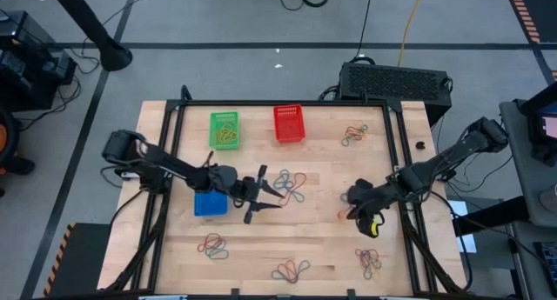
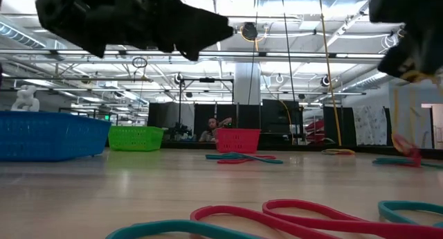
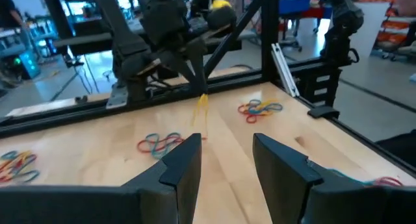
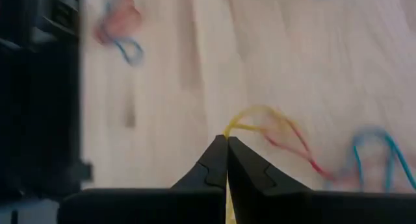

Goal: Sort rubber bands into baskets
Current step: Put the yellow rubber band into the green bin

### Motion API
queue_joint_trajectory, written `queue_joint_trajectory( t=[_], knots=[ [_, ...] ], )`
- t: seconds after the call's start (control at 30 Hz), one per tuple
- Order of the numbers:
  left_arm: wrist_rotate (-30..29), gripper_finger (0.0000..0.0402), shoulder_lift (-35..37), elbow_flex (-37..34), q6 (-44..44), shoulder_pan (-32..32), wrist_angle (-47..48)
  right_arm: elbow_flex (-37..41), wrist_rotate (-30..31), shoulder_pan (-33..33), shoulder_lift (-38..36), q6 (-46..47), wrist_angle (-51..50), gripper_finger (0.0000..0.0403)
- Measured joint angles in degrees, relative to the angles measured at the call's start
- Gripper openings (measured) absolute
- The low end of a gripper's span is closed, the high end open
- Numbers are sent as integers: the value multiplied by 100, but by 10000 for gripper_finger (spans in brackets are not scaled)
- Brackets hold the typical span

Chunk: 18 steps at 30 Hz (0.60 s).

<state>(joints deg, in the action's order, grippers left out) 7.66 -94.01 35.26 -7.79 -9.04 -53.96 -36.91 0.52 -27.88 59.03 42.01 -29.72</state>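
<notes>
Bands (image 1: 290, 184) lie loose beside your spread left gripper (image 1: 261, 196), right of the blue basket (image 1: 209, 203). Your right gripper (image 4: 227, 141) pinches a yellow band (image 4: 260, 117); the green basket (image 1: 224, 130) holds yellow bands.

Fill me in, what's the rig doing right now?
Sorting rubber bands into baskets. The right gripper is shut on a yellow rubber band at the table's right side. The left gripper is open near the table's middle, beside the blue basket, holding nothing. The green basket already has bands in it; the red basket sits next to it at the far edge. Several mixed clusters of bands are on the table.
</notes>
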Motion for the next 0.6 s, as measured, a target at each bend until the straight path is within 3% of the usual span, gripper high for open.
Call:
queue_joint_trajectory(
  t=[0.27, 0.6],
  knots=[
    [226, 148, -1345, 914, 317, 1, -698, -7, 272, 0, -6, -494, 1299, 0],
    [1007, 148, -2408, 2140, 636, 0, -637, -9, 301, 2, -7, -736, 1522, 0]
  ],
)
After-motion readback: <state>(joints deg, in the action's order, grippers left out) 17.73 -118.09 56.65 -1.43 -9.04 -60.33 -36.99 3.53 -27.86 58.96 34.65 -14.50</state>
